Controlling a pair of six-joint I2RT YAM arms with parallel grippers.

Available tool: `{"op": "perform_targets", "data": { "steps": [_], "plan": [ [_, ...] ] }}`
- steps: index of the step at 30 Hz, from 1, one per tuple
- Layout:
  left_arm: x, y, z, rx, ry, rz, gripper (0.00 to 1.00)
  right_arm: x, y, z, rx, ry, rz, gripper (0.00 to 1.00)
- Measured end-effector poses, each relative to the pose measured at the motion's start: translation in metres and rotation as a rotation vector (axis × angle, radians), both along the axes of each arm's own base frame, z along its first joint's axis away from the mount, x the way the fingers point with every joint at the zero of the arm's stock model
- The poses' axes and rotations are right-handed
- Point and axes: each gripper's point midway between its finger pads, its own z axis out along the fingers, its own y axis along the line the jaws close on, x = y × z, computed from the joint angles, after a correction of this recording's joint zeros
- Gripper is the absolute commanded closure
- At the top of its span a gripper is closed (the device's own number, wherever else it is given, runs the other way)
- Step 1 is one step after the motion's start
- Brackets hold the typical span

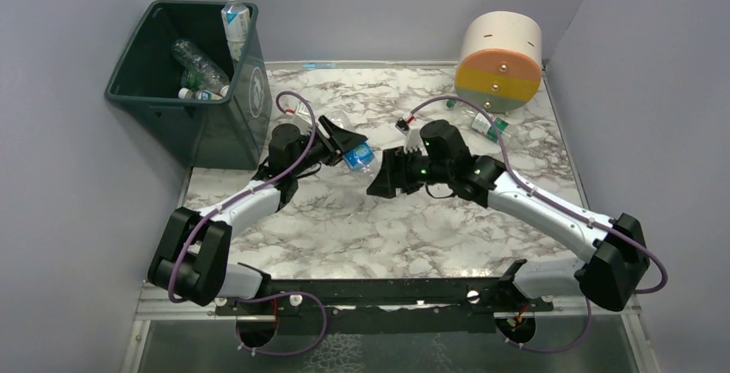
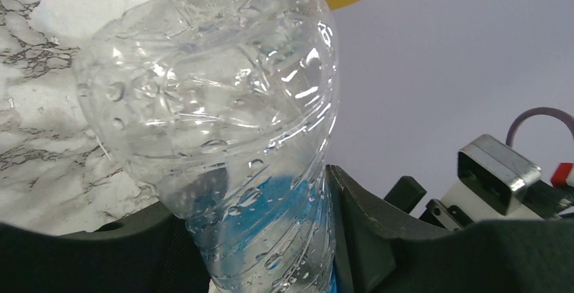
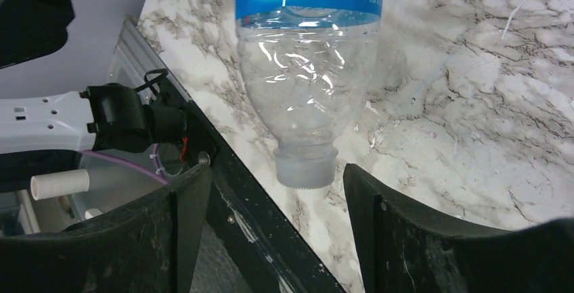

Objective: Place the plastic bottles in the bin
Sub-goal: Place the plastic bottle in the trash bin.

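Observation:
A clear plastic bottle (image 1: 361, 158) with a blue label hangs above the middle of the table, and my left gripper (image 1: 347, 143) is shut on it. In the left wrist view its crumpled base (image 2: 216, 103) fills the frame, with the left gripper (image 2: 264, 239) clamped on the labelled part. My right gripper (image 1: 383, 183) faces it, open. The bottle's white cap (image 3: 306, 171) sits between the right gripper's fingertips, touching neither finger. The dark green bin (image 1: 219, 132) at the far left holds bottles (image 1: 200, 65), and one (image 1: 235, 21) stands at its far corner.
A big cream, orange and yellow cylinder (image 1: 501, 61) lies at the back right, with a green-capped bottle (image 1: 486, 125) in front of it. Grey walls close in both sides and the back.

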Motion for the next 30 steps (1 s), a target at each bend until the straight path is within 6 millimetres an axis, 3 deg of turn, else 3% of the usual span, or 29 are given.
{"op": "perform_targets", "data": {
  "steps": [5,12,30],
  "plan": [
    [-0.002,0.001,-0.005,0.006,0.009,0.001,0.5,-0.009,-0.013,0.013,0.019,-0.036,-0.018,0.22],
    [-0.005,0.003,-0.013,0.014,0.025,0.001,0.5,-0.02,-0.037,0.004,-0.015,-0.03,-0.078,0.21],
    [-0.003,0.004,-0.013,0.015,0.023,0.005,0.5,-0.021,-0.039,-0.007,-0.029,0.012,-0.106,0.21]
  ]
}}
